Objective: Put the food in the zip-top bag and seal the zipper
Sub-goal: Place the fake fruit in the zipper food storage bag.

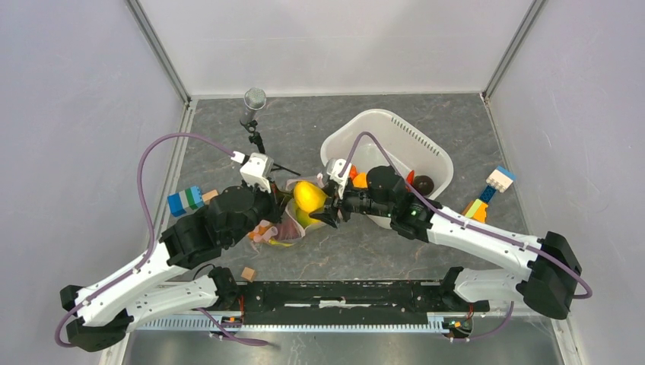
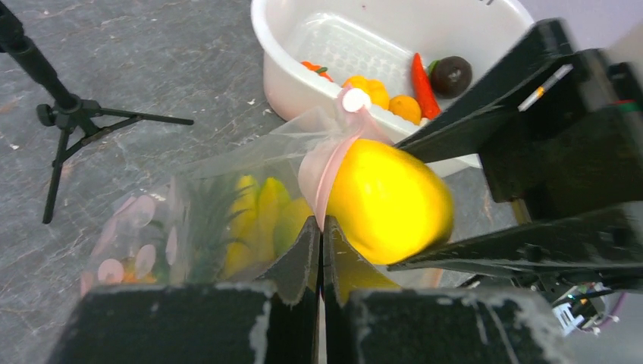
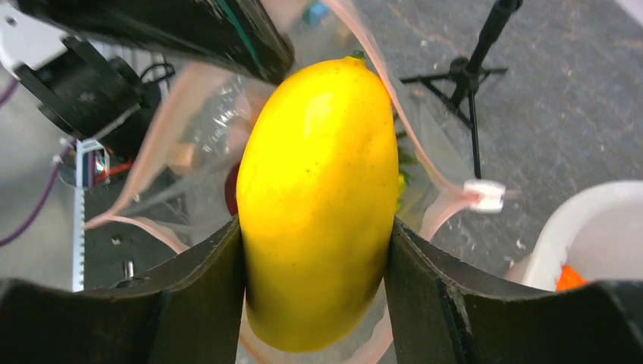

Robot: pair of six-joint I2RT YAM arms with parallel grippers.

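Note:
My right gripper (image 3: 315, 250) is shut on a yellow mango (image 3: 318, 197) and holds it at the open mouth of the zip-top bag (image 2: 189, 220); the pair also shows in the top view (image 1: 308, 196). My left gripper (image 2: 321, 227) is shut on the bag's pink zipper strip (image 2: 334, 163) and holds that edge up. Inside the bag I see a yellow banana (image 2: 261, 216) and a green leafy top (image 2: 205, 220). The zipper's white slider (image 3: 484, 194) hangs at one end. More food (image 2: 394, 95) lies in the white tub (image 2: 303, 83).
The white tub (image 1: 426, 148) stands behind my right arm. A small tripod stand (image 1: 254, 106) is at the back left. Coloured block stacks lie at the left (image 1: 186, 199) and right (image 1: 490, 190). A small wooden cube (image 1: 247, 272) lies near the front rail.

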